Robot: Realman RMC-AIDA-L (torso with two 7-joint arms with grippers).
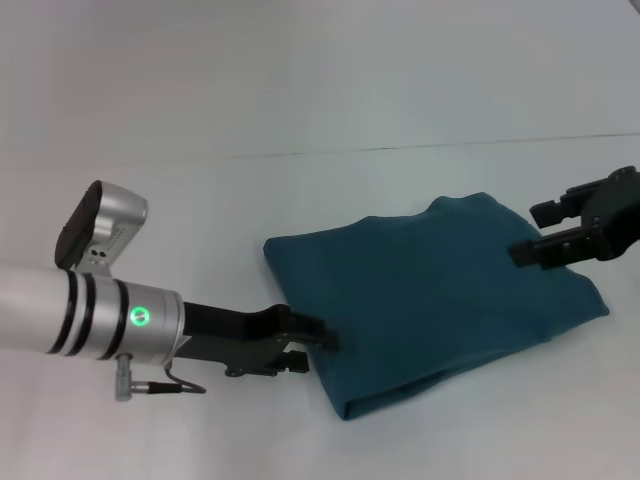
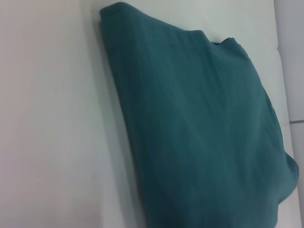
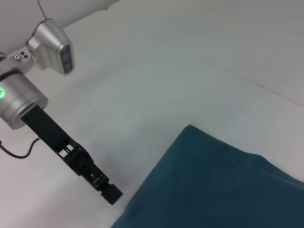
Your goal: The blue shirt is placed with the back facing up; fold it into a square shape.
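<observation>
The blue shirt (image 1: 440, 290) lies folded into a rough rectangle on the white table, right of centre. It also fills much of the left wrist view (image 2: 199, 133) and the near corner of the right wrist view (image 3: 213, 185). My left gripper (image 1: 315, 352) sits low at the shirt's left edge, open, with no cloth between its fingers. It shows in the right wrist view too (image 3: 110, 192), just off the fabric's edge. My right gripper (image 1: 535, 232) hovers over the shirt's right part, open and empty.
The white tabletop (image 1: 200, 200) stretches all around the shirt, with a seam line (image 1: 400, 148) running across the back. A thin cable (image 1: 185, 380) hangs under my left wrist.
</observation>
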